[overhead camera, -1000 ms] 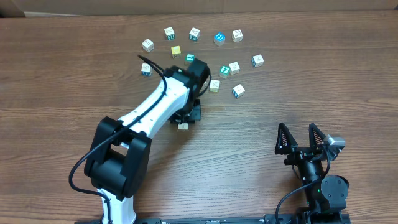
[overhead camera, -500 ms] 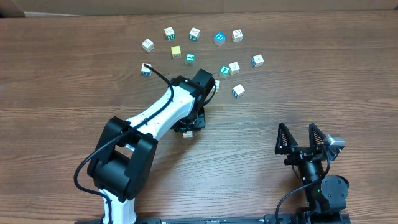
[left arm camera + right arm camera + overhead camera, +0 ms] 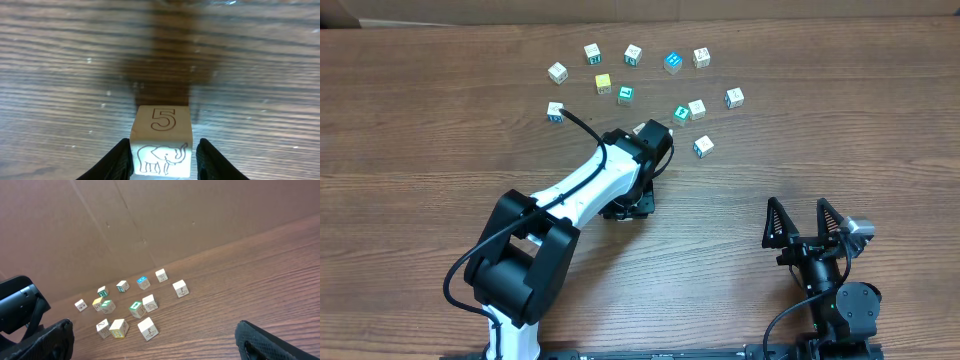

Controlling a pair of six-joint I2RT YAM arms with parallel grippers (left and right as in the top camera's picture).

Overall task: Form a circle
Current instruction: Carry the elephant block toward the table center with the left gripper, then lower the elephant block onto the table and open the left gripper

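- Wooden block [image 3: 162, 131], marked 5 above an elephant, stands on the worktop [image 3: 410, 120] between the fingers of the left claw [image 3: 162, 156].
- Its jaws stand slightly open, with a sliver of gap at the cube's right side.
- Farther off, other blocks [image 3: 633, 54] lie scattered.
- Near right, the right claw [image 3: 803, 222] gapes wide, empty.

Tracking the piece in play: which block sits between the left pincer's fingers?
The pale block marked 5 with an elephant outline, flanked by the left pincer; the other blocks lie clustered away from it.
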